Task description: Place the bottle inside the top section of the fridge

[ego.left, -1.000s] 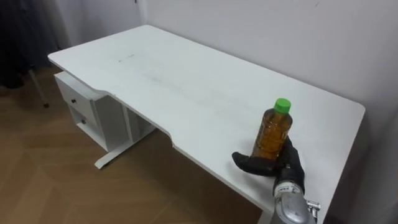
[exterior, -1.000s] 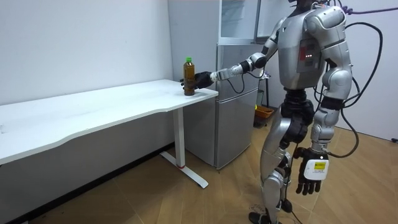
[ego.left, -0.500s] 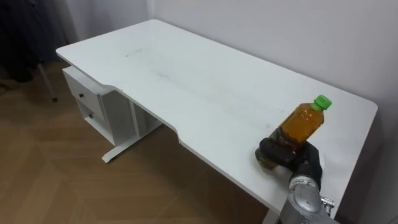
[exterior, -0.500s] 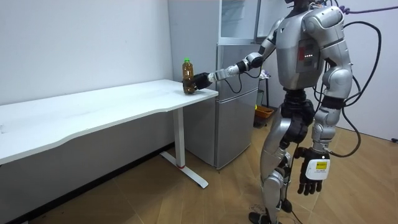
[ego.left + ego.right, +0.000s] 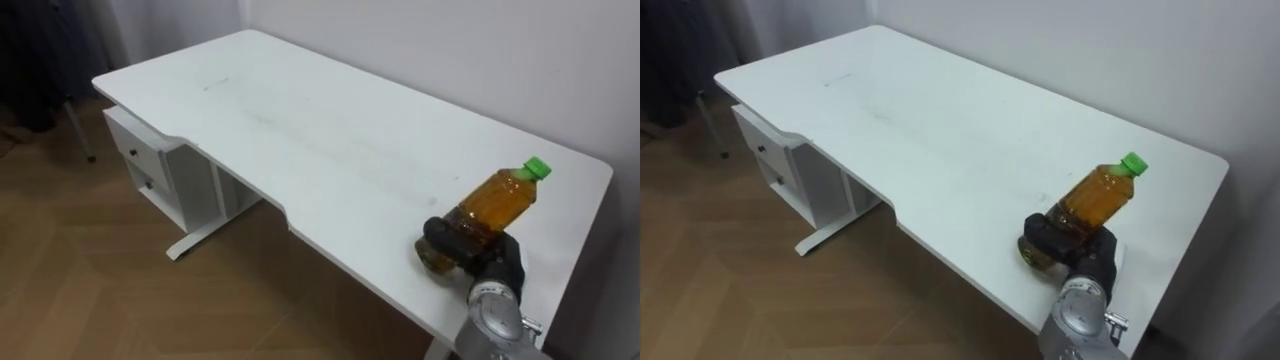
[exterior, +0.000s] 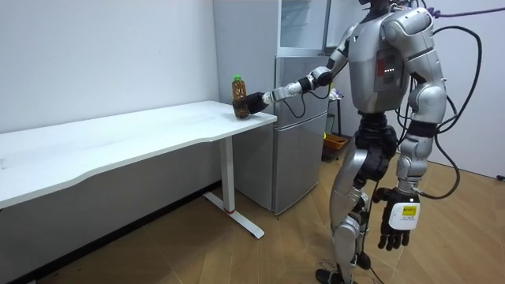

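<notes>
Closest to you, at the bottom right of the eye views, the robot's right hand [image 5: 492, 262] is clamped on the lower half of the bottle [image 5: 492, 203], its dark fingers curled round it. The bottle is clear plastic, filled nearly to the neck with amber-brown liquid and closed by a green cap [image 5: 538, 167]. It is tilted, with the cap leaning up and away to the right. Its base sits low at the front right corner of the white table [image 5: 330, 150]; you cannot tell whether it touches the top.

Beyond the hand, the table top stretches away to the left along a pale wall. Under its far left end stands a white drawer unit [image 5: 150, 168], drawers shut, on a wooden floor [image 5: 90, 270].

In the room view the robot stands upright on that floor, right arm stretched out to the table's end. Its left hand [image 6: 394, 225] hangs beside its thigh, fingers relaxed. A grey fridge [image 6: 304, 118] stands just beside the table end, beneath the outstretched arm, with an open upper fridge [image 6: 304, 24] on top.
</notes>
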`<state>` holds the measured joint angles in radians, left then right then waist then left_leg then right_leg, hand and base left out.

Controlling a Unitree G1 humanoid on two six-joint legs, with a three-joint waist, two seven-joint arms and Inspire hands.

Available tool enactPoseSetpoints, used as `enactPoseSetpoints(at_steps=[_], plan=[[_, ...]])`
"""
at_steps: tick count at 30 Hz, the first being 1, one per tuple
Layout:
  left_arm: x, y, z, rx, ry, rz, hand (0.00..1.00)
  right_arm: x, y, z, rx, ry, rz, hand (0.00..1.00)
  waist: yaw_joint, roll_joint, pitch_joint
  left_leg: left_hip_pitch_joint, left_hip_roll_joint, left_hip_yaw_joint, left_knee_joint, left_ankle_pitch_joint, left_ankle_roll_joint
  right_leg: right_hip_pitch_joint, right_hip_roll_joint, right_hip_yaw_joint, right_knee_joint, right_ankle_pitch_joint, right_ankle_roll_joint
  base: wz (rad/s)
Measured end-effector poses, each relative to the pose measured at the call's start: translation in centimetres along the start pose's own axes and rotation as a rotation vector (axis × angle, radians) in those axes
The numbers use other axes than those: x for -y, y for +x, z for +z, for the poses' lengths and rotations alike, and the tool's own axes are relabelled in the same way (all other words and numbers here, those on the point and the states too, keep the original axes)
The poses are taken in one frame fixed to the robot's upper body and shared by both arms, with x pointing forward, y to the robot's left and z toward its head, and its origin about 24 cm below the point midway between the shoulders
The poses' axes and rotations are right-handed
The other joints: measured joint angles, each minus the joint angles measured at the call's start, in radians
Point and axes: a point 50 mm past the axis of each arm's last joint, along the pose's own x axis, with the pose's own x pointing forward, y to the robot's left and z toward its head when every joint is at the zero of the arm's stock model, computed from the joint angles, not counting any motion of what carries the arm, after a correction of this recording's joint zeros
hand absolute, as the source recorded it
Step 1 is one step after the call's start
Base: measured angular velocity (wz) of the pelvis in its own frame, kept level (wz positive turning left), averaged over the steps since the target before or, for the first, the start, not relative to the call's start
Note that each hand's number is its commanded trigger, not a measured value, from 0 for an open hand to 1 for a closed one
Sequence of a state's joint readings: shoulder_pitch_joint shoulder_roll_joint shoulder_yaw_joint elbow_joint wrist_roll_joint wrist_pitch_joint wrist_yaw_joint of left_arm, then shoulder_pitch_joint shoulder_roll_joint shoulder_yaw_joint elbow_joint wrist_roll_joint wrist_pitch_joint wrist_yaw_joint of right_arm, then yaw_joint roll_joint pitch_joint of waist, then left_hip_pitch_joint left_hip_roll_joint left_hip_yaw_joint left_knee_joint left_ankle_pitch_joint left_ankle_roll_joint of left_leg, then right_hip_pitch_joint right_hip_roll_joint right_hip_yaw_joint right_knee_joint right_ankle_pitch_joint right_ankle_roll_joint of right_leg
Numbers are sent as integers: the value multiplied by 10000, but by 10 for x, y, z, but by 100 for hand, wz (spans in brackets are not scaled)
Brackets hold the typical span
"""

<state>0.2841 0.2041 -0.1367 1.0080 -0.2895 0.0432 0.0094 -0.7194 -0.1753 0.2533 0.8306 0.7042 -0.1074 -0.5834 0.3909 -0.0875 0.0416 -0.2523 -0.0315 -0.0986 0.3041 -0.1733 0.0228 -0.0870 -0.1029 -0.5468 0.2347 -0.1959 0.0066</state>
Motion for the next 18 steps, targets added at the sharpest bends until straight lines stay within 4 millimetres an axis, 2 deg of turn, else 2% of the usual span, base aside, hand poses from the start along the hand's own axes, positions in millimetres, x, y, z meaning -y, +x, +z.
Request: enactPoseSetpoints(at_steps=[3,4,6,10,12,14,15,16,17,18], plan=[[-3,-1,-3,-40,-157,73,0,-7,-2,11,249,47,745,100,-101,11,1,17,8,178,-15,0,1,2,15,122,-151,2,-2,-14],[-4,-1,-3,-51,-259,102,0,-11,-3,19,478,125,1122,100,-290,19,-3,37,8,214,-21,1,3,12,16,157,-148,3,-1,-15],[-5,-2,-8,-155,-375,154,0,-20,-10,32,976,316,1842,100,-414,13,-8,165,38,408,-89,3,5,25,12,323,-149,3,0,-23],[-6,-4,-14,-232,-489,369,0,-27,-34,69,3019,199,3486,100,-826,20,-21,559,45,688,-274,3,7,207,51,708,-153,11,14,-20],[-8,-4,-14,-196,-570,496,0,-27,-43,79,3700,-59,3933,100,-962,15,-38,864,58,814,-376,3,7,403,58,826,-165,19,28,-23],[-11,-5,-15,-215,-707,729,0,-25,-48,79,4095,-482,4208,100,-1125,0,-111,1268,81,965,-542,3,7,675,63,1046,-184,21,33,-23],[-12,-5,-16,-230,-788,858,0,-22,-51,76,4162,-668,4391,100,-1246,-17,-225,1478,104,1102,-647,3,7,798,86,1201,-200,28,44,-25],[-12,-5,-17,-257,-866,988,0,-21,-54,74,4163,-691,4585,100,-1383,-17,-277,1676,118,1223,-712,2,8,976,109,1330,-271,45,72,-24],[-12,-5,-17,-265,-882,1014,0,-20,-55,73,4150,-687,4681,100,-1439,-12,-281,1768,124,1280,-728,2,7,1070,116,1356,-330,57,91,-25],[-12,-6,-18,-271,-910,1028,0,-18,-60,72,4168,-732,4858,100,-1543,-34,-341,1848,144,1371,-738,1,8,1091,118,1396,-335,58,93,-22]])
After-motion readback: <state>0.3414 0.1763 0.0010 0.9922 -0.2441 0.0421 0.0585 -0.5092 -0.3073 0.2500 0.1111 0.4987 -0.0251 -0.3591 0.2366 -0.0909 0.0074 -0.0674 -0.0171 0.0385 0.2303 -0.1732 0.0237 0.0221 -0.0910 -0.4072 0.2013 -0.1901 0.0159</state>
